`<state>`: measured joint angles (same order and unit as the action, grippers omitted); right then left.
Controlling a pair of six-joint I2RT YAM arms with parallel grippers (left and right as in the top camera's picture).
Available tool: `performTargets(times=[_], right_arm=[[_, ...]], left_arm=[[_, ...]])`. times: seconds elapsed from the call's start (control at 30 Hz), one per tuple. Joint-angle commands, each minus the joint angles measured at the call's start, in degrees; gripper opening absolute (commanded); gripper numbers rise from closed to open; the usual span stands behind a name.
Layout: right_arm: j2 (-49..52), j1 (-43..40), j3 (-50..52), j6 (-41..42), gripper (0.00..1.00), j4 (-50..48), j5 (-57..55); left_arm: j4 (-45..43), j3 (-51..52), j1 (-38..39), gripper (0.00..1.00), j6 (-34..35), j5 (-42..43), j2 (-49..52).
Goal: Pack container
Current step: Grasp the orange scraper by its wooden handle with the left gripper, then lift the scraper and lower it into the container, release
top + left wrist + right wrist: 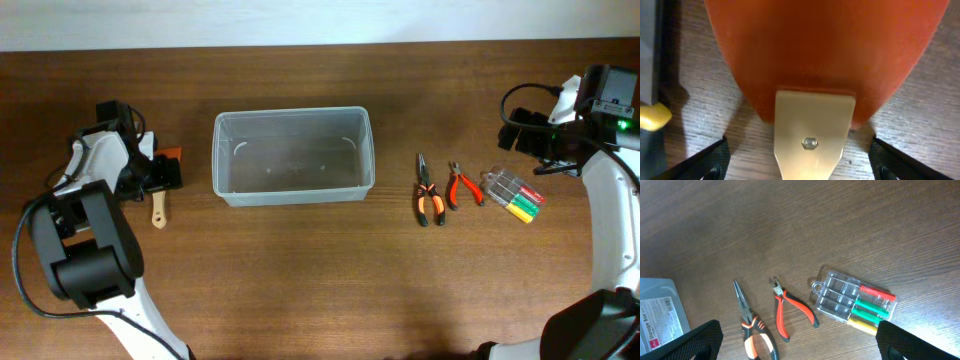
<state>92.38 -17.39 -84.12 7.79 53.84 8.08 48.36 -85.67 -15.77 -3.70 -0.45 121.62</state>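
**Overhead view: clear bin mid-bench, tools on either side**

Overhead, the clear rectangular plastic container (292, 112) with rounded corners and a rolled rim sits near the middle of the brown wooden bench (300, 280), its long sides running left to right. It is far larger than any tool around it.

To the container's left lies an orange-bladed spatula with a pale wooden handle (825, 55), near the bin but not touching it. The left claw (800, 145) hangs low over this spatula. In the left wrist view its two dark fingertips (710, 160) stand wide apart, one on each side of the handle and clear of it, so the claw is released and grips nothing. A small metal fastener shows in the handle just below the blade. A yellow shape at the left edge of that view is too cropped to identify.

To the container's right, three items lie in a row, apart from the bin. Nearest it are needle-nose pliers with black-and-orange grips (750, 325), then small red-handled cutters (787, 310). Farthest out is a clear plastic case of screwdrivers with red, green and yellow handles (855, 302), lying at a slant. The right claw (799, 327) is raised above the bench at the far right. Its fingers are spread wide, released, with nothing between them. One labelled corner of the container shows at the lower left of the right wrist view.
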Motion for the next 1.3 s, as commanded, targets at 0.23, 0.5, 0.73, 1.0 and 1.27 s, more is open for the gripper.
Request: performTargets(times=[0.23, 0.5, 0.73, 1.0, 1.27], right_arm=[[0.3, -0.3, -1.3, 0.2, 0.99, 0.0, 0.5], [0.3, -0.3, -1.3, 0.2, 0.99, 0.0, 0.5], [0.3, -0.3, -1.3, 0.2, 0.99, 0.0, 0.5], [0.3, -0.3, -1.3, 0.2, 0.99, 0.0, 0.5], [0.3, -0.3, -1.3, 0.2, 0.99, 0.0, 0.5]], left_arm=[[-2.2, -0.3, -0.3, 0.55, -1.2, 0.0, 3.1], [-2.1, -0.3, -0.3, 0.30, -1.2, 0.1, 3.1], [3.1, -4.4, -0.1, 0.20, -4.9, 0.7, 3.0], [20.7, -26.9, 1.8, 0.09, -5.0, 0.7, 3.0], [36.4, -52.9, 11.3, 0.02, -15.7, 4.1, 3.0]])
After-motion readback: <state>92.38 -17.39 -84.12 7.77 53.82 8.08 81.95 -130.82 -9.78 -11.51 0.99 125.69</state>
